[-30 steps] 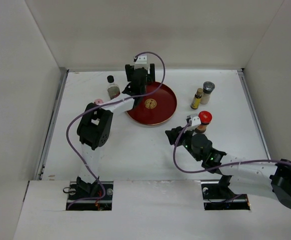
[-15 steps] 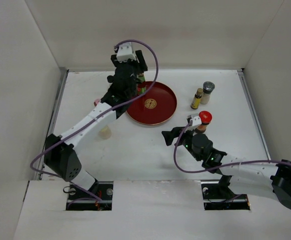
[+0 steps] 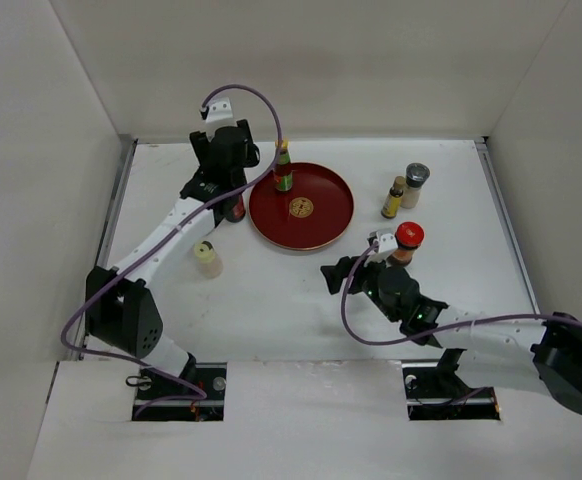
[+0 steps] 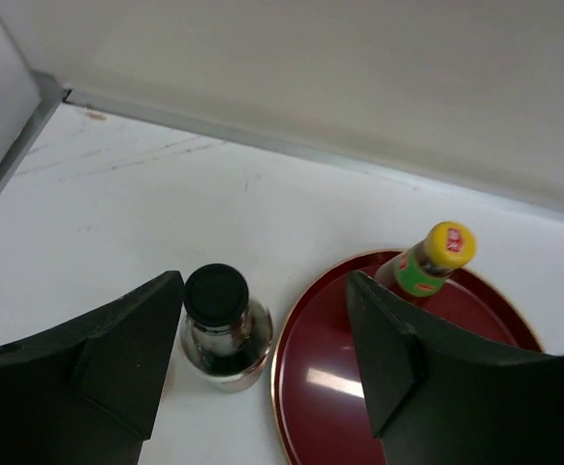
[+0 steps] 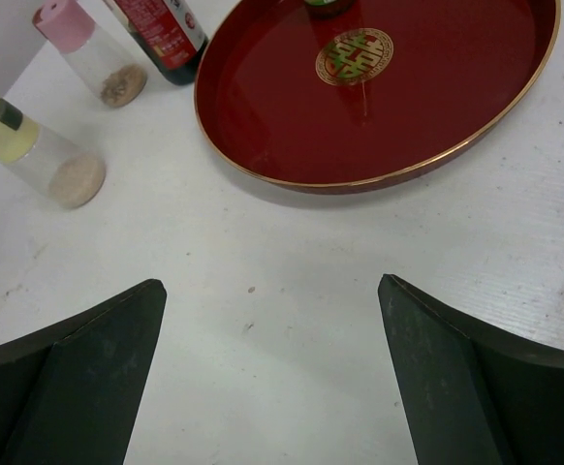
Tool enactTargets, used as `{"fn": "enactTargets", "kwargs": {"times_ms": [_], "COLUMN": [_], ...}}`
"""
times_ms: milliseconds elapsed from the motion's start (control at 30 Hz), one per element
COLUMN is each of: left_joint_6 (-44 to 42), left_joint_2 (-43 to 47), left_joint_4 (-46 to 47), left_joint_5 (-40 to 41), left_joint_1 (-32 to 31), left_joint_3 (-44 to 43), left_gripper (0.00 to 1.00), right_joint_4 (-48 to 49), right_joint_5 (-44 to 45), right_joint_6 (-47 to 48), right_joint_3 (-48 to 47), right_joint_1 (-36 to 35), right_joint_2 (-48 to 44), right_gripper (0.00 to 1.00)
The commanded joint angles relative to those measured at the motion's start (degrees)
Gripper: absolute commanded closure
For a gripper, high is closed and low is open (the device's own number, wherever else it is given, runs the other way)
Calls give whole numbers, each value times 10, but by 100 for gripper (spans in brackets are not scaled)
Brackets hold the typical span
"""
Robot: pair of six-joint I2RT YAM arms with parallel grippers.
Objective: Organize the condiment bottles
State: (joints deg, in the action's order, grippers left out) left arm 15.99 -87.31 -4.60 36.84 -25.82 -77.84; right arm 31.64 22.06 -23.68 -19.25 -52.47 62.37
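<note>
My left gripper (image 3: 229, 182) hangs open at the back left, its fingers well above the tall clear black-capped bottle (image 4: 219, 325). That bottle (image 3: 234, 207) stands just left of the tray. The green yellow-capped bottle (image 3: 283, 168) (image 4: 432, 260) stands upright on the tray's back left part. My right gripper (image 3: 335, 272) (image 5: 272, 320) is wide open over bare table. A cream bottle (image 3: 208, 258) (image 5: 30, 150) and a pink-capped one (image 5: 78, 53) stand on the left. The red-lidded jar (image 3: 407, 240) is behind my right wrist.
The round red tray (image 3: 323, 225) (image 5: 263, 136) lies at the back centre. A yellow brown-capped bottle (image 3: 395, 196) and a grey-lidded shaker (image 3: 415, 183) stand together at the back right. White walls close off the back and both sides.
My left arm has swung left off the tray, leaving the green bottle standing there, and now hangs high above the black-capped bottle. My right gripper's jaws have spread wider.
</note>
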Motion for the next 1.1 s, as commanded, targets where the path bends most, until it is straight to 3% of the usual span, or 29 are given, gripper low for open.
{"fn": "enactTargets", "kwargs": {"times_ms": [0, 433, 733, 1067], "left_joint_6": [17, 17, 17, -3], "left_joint_2": [-7, -50, -29, 26], "left_joint_4": [-16, 6, 30, 29], "left_joint_5": [-9, -9, -11, -7], "left_joint_1": [15, 35, 44, 22], "left_joint_3": [7, 8, 44, -21], "left_gripper": [34, 48, 79, 82], "right_joint_4": [19, 19, 23, 27], "right_joint_5": [8, 8, 10, 12], "right_joint_6": [11, 14, 16, 17], "right_joint_3": [-28, -33, -33, -31], "right_joint_1": [0, 0, 0, 0], "right_joint_2": [4, 24, 27, 28], "right_gripper": [2, 2, 3, 3]}}
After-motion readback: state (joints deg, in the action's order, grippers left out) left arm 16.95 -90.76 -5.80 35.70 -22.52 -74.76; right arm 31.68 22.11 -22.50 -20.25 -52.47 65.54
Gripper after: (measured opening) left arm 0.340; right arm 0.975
